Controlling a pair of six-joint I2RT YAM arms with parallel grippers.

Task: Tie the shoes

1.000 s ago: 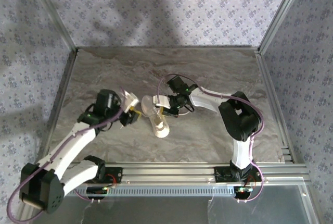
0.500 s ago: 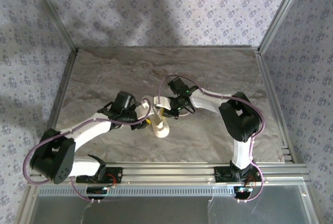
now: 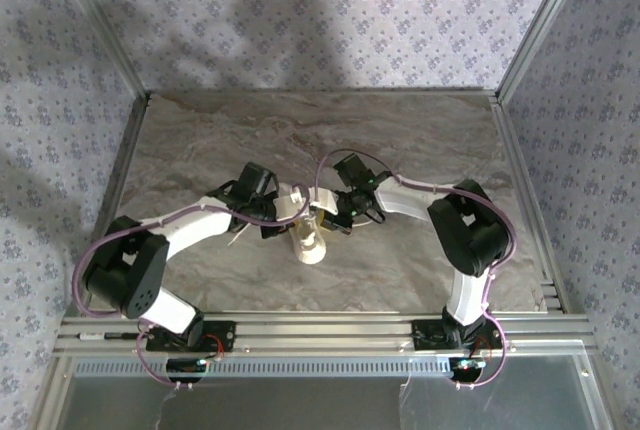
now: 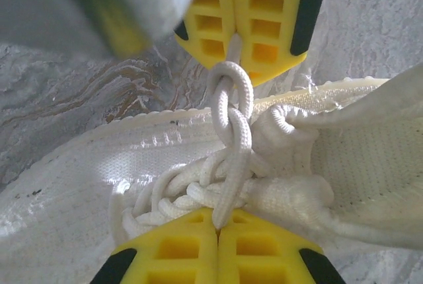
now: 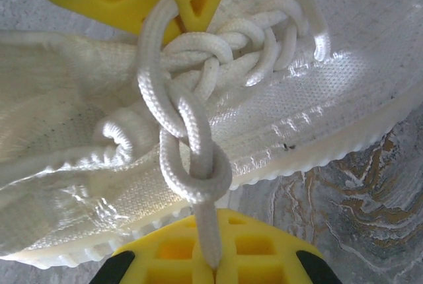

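Top external shows the sneaker (image 3: 311, 246) lying near the middle of the marbled surface (image 3: 200, 140). The left end effector (image 3: 290, 214) and right end effector (image 3: 325, 216) meet over it from either side, and at that range the laces are too fine to follow. Left wrist gives the detail: the laces (image 4: 231, 132) are twisted into a short chain of loops above the shoe's tongue. One strand is clenched between that arm's yellow fingers (image 4: 172, 251) at the bottom, and the other runs into the closed yellow tips opposite. Right wrist shows the same chain from the other side, its own tips clamped on a strand. A second ago the left end effector stood apart, left of the sneaker; it has since swung in against it, while the right has barely shifted.
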